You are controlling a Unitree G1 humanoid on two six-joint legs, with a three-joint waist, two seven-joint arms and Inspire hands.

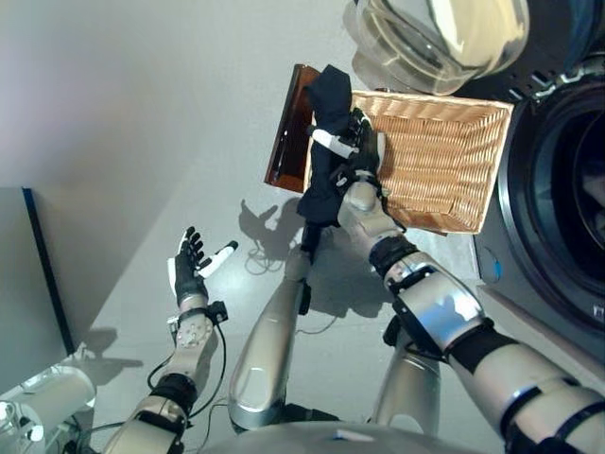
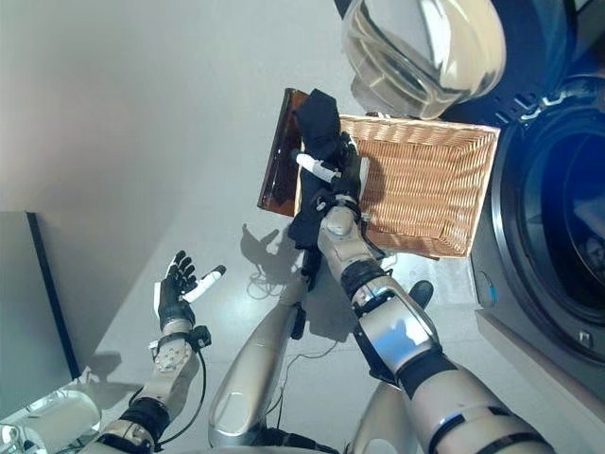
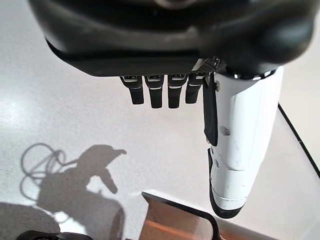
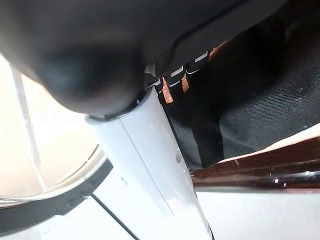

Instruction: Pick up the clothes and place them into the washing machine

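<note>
Nearest us, our left hand (image 1: 189,270) hangs low on the left over the grey floor (image 1: 142,142), fingers straight and spread, palm bare, white-capped thumb standing off to the side. Farther out, our right hand (image 1: 354,151) reaches to the near-left edge of the wicker basket (image 1: 444,161) and is open at a dark garment (image 1: 326,142), its fingers straight beside the cloth; part of the cloth bunches above the hand, the rest hangs down below it over the basket's rim. Just left of the basket a dark brown board (image 1: 284,142) shows. On the right stands the washing machine (image 1: 558,189), its glass door (image 1: 440,38) swung open beyond the basket.
</note>
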